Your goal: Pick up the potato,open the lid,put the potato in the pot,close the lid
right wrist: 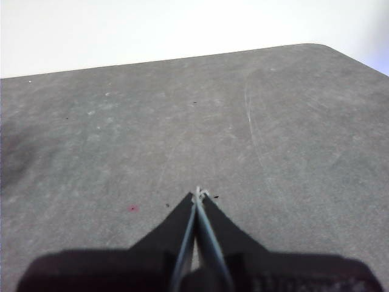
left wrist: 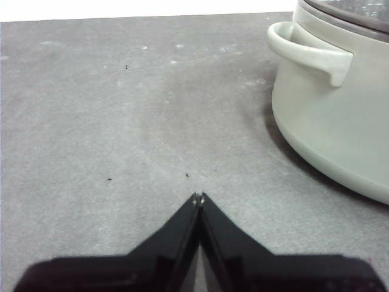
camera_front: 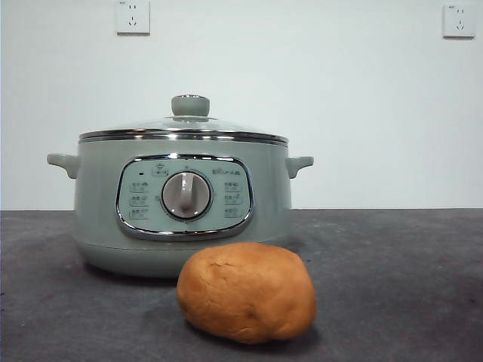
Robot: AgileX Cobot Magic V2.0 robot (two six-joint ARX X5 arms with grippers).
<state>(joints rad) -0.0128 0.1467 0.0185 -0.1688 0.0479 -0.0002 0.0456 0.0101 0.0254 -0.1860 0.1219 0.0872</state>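
Both my grippers wait with nothing in them, and neither shows in the front view. That view looks level across the dark grey table (camera_front: pixel 423 286) to the pot (camera_front: pixel 181 207), which stands left of centre with its chrome-framed control panel (camera_front: pixel 185 197) and central dial (camera_front: pixel 186 195) facing the camera and a small handle sticking out on each side. On it sits the lid (camera_front: pixel 183 128), closed, its chrome rim flush on the pot and its round green knob (camera_front: pixel 190 105) upright on top. Closer to the camera, the potato (camera_front: pixel 247 291) lies on the table just in front of the pot's base, a little right of the dial and overlapping the pot's lower edge as seen from here; I cannot tell whether the two touch. Two wall sockets (camera_front: pixel 133 16) sit high on the pale wall behind.

From my left wrist, my left gripper (left wrist: pixel 199 198) has its two black jaws pressed together tip to tip, gripping nothing, above bare table. One side handle (left wrist: pixel 307 53) and the curved wall of the pot are near it, off to one side, with a sliver of the lid's rim at the frame's edge.

From my right wrist, my right gripper (right wrist: pixel 199 193) is likewise closed to a point and empty, over open table near a rounded corner, with neither pot nor potato in sight.
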